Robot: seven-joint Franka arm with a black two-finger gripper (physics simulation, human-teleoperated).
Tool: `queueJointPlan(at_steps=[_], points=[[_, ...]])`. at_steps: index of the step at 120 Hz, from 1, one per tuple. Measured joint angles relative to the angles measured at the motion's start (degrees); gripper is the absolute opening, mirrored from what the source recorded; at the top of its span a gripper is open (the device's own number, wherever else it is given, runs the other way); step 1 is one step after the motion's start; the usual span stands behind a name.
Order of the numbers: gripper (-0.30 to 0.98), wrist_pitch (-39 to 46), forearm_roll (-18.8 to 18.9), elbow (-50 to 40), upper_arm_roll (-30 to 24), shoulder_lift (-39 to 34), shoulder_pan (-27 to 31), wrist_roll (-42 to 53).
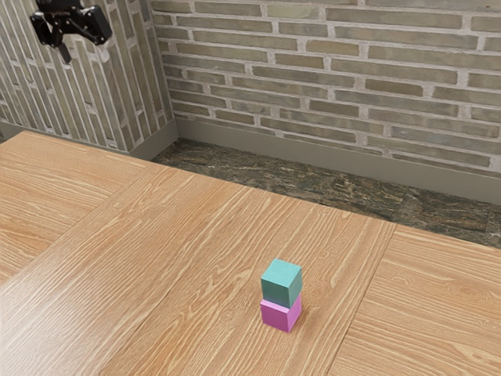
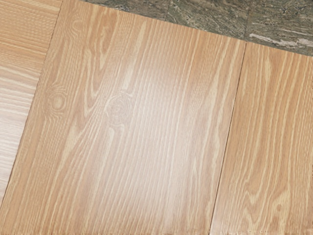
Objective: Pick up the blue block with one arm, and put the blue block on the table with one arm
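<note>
- The desk [image 1: 188, 235] is pale wood with wavy grain and dark seams; the wrist view shows knots and a soft sheen.
- Beyond its edge lies a dark, veined stone floor [image 1: 313, 184].
- Grey-brown brick wall [image 1: 313, 70] above a plain grey baseboard [image 1: 313, 152]; the bricks run upright at the exterior view's left.
- The blue block [image 1: 280, 283], rather teal, sits on the pink block [image 1: 278, 315], which rests on the desk.
- The tool [image 1: 84, 52] is raised well apart from both, fingers spread, holding nothing.
</note>
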Motion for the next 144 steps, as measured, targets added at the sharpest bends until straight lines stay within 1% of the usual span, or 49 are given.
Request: queueJointPlan(at_steps=[25,31,37,42,50,58,74,85,107,130,137,144], points=[[0.67,-1.8,-0.7,0.3,0.1,0.1,0.4,1.6],[0.67,-1.9,-0.4,1.6,-0.2,-4.0,-0.5,2.0],[0.67,-1.8,0.0,3.4,-0.5,-6.2,-2.1,2.3],[0.67,-1.7,0.2,4.4,-0.6,-7.2,-3.6,2.6],[0.66,-1.6,0.4,4.3,-0.7,-7.2,-4.4,3.0],[0.66,-1.6,1.5,2.9,-0.7,-4.9,-4.2,3.1],[0.67,-0.2,2.6,1.4,-0.8,4.7,-3.8,3.8],[0.67,4.1,3.1,-2.8,-0.8,7.6,-4.2,4.7],[0.67,12.2,3.3,-7.2,-0.9,14.1,-4.3,6.1],[0.67,18.9,3.0,-7.6,-1.4,20.8,-4.8,7.1],[0.67,20.1,2.7,-7.9,-3.4,20.7,-4.9,6.8],[0.66,21.5,3.2,-8.0,-8.8,20.5,-5.2,6.0]])
